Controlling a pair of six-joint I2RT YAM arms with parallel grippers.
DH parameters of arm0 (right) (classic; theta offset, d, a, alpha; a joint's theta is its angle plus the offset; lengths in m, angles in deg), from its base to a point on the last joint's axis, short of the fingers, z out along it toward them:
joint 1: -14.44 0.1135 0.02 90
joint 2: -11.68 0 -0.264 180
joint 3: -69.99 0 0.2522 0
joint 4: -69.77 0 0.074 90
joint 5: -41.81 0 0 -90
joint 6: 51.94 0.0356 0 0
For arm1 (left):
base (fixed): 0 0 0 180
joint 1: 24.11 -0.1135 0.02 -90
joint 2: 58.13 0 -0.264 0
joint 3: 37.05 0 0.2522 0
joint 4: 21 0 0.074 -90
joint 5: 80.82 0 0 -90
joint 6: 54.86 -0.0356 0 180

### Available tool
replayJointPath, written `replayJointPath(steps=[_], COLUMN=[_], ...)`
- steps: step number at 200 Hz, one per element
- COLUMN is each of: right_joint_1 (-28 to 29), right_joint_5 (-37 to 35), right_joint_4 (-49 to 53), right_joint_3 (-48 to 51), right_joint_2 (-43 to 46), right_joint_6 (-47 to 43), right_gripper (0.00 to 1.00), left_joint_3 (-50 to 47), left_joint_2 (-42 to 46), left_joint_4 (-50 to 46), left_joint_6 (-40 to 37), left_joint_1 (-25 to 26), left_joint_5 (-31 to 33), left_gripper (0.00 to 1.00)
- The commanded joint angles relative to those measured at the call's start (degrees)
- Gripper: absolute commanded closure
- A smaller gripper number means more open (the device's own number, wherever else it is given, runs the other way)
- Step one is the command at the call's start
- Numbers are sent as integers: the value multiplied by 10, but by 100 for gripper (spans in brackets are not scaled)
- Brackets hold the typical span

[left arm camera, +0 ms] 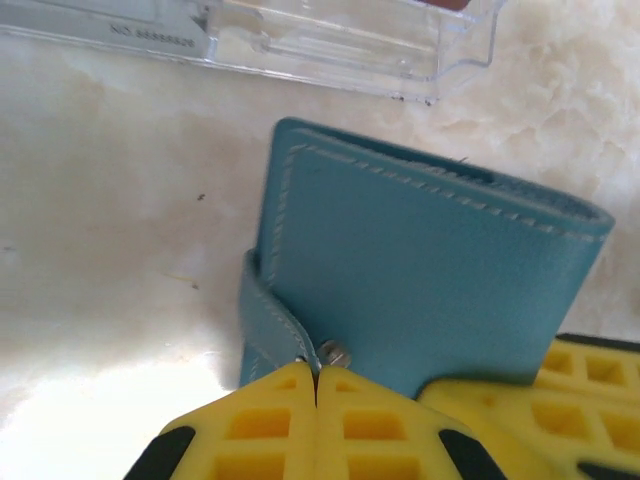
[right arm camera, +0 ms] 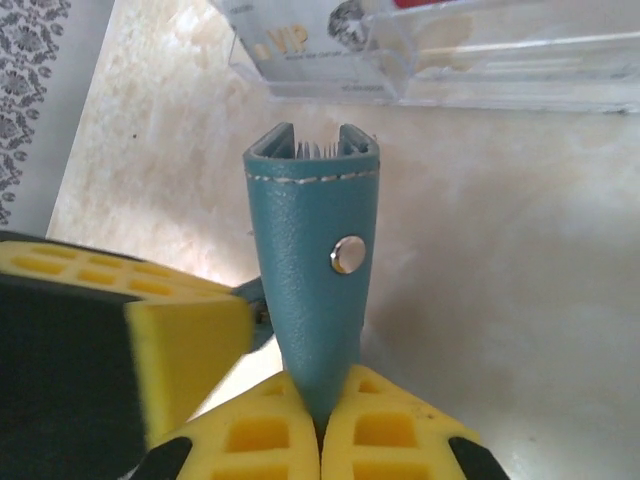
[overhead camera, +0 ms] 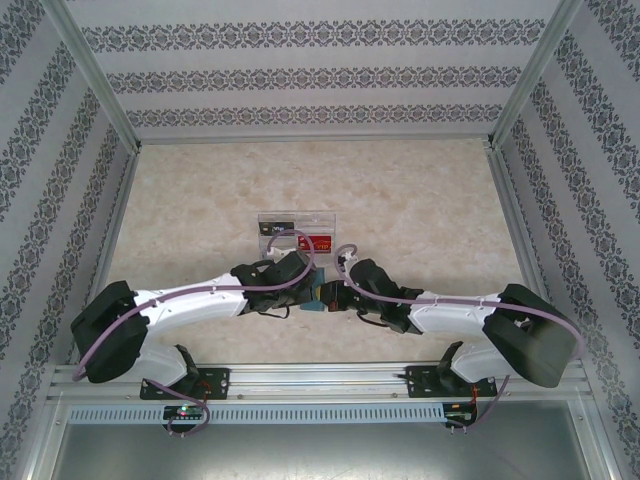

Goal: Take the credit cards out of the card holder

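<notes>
Looks like the opening step to me. The card holder (overhead camera: 318,293) sits mid-table between the two arms, just on the near side of the clear tray (overhead camera: 297,222), and it's folded closed. From the right wrist camera you see it edge-on and upright, with the card edges (right arm camera: 318,149) peeking out between the covers, so I'd say nothing is out yet.

The right gripper (right arm camera: 320,415) has its fingers pressed tight on the near end of the holder. The left gripper (left arm camera: 317,385) is clamped narrow too, pinching the end of the strap (left arm camera: 270,315) right by a little metal stud (left arm camera: 335,352). The snap button (right arm camera: 347,254) shows on the teal strip facing the right camera.

My guess for the next move: one side keeps the holder steady while the other peels the strap away so the snap pops and the covers can spread. Soft leather, so it could twist or slip out instead.

Readable stuff: a gold "VIP" on a card (right arm camera: 290,45) in the tray, plus "NO." with a digit string (left arm camera: 160,32) too blurry to read. No brand on the holder that I can see.
</notes>
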Motion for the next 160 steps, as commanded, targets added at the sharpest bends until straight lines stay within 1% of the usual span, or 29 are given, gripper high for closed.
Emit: replayJointPath(steps=[1, 28, 50, 76, 81, 84, 109, 127, 160], right_joint_1=[-18, -26, -29, -30, -29, -30, -21, -2, 45], right_joint_5=[12, 20, 38, 40, 40, 41, 40, 17, -50], right_joint_4=[-8, 4, 3, 17, 21, 23, 54, 84, 155], right_joint_3=[22, 30, 29, 24, 24, 22, 4, -14, -60], right_joint_2=[12, 26, 23, 15, 13, 12, 1, -1, 5], right_joint_6=[5, 0, 0, -6, -9, -11, -24, -35, -58], right_gripper=[100, 100, 100, 70, 60, 57, 39, 34, 32], left_joint_3=[-12, -31, -44, -47, -48, -47, -46, -49, -54], left_joint_2=[50, 92, 112, 122, 124, 124, 119, 113, 124], left_joint_4=[-34, -57, -50, -23, -18, -17, -20, -15, 4], left_joint_6=[-13, -16, -28, -59, -63, -65, -71, -71, -65], left_joint_1=[1, -6, -8, -7, -7, -7, -7, -6, -3], left_joint_5=[33, 51, 42, -2, -9, -13, -24, -33, -45], left_gripper=[100, 100, 100, 100, 100, 100, 100, 100, 100])
